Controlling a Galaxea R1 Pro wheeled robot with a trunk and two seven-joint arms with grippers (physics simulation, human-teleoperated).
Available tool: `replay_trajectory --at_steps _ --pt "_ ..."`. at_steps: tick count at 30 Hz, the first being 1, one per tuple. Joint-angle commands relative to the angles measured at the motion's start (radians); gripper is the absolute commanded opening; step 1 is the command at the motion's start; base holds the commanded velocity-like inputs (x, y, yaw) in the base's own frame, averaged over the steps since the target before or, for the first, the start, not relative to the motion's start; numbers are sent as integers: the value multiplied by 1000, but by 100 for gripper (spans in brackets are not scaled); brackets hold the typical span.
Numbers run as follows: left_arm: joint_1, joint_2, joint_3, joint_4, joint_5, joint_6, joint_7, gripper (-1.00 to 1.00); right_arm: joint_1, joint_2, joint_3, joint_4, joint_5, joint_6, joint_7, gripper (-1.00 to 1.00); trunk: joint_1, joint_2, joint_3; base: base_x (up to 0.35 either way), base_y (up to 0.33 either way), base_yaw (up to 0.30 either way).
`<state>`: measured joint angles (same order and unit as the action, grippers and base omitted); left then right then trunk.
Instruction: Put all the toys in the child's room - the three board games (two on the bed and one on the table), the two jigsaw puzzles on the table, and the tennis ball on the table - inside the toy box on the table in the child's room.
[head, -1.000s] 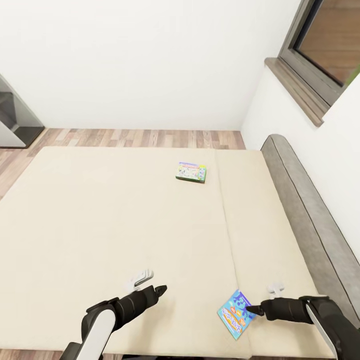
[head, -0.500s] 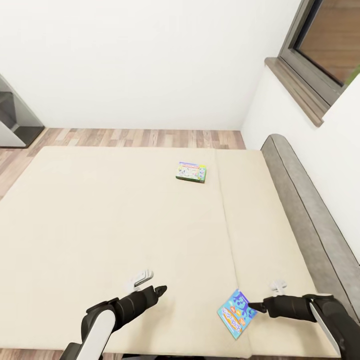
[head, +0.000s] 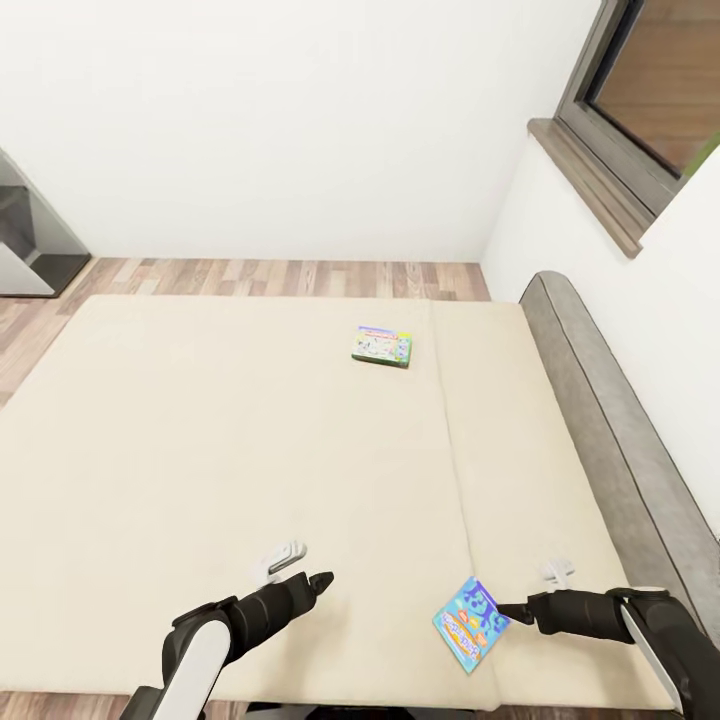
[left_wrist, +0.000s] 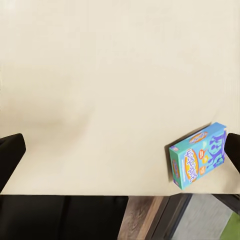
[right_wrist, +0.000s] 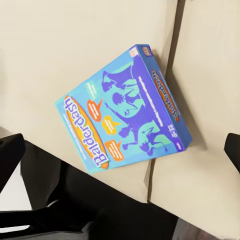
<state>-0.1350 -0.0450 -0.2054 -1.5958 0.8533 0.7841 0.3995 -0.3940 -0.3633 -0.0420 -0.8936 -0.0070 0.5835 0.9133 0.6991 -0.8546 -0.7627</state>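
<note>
A: How much room is there on the bed (head: 250, 430)?

B: Plenty. The beige mattress lies bare across its middle. The grey headboard (head: 620, 440) runs along the right side, and wood floor (head: 280, 275) shows beyond the far edge, under the white wall.

A: And the arms?

B: Both reach low over the near edge. The left jaws (head: 318, 580) point rightward and slightly forward over bare mattress, spread apart in the wrist view. The right jaws (head: 503, 611) point leftward, also standing open.

A: The games?

B: The blue game (head: 470, 623) lies tilted at the near edge, by the mattress seam, its corner just at the right fingertips; whether they touch, I cannot tell. The green-edged game (head: 382, 345) lies far off.
</note>
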Motion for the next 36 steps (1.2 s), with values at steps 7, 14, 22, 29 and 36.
replay_trajectory --at_steps 7,14,22,29,36 --pt "0 0 0 -1 10 1 10 100 0 0 -2 -1 -1 7 4 100 -27 49 21 0 0 0" --pt "0 -1 0 -1 10 0 10 100 0 1 -3 -1 -1 7 4 100 -31 56 24 0 0 0" --pt "-2 -2 0 -1 11 1 9 100 -7 3 -3 -2 -1 7 5 100 -31 56 24 0 0 0" --pt "-17 -7 -3 -3 12 2 4 100 -26 8 -3 -1 -1 7 5 100 -31 56 24 0 0 0" --pt "-27 -8 -17 -3 11 1 4 100 -32 10 -2 -1 -1 7 5 100 -31 56 24 0 0 0"
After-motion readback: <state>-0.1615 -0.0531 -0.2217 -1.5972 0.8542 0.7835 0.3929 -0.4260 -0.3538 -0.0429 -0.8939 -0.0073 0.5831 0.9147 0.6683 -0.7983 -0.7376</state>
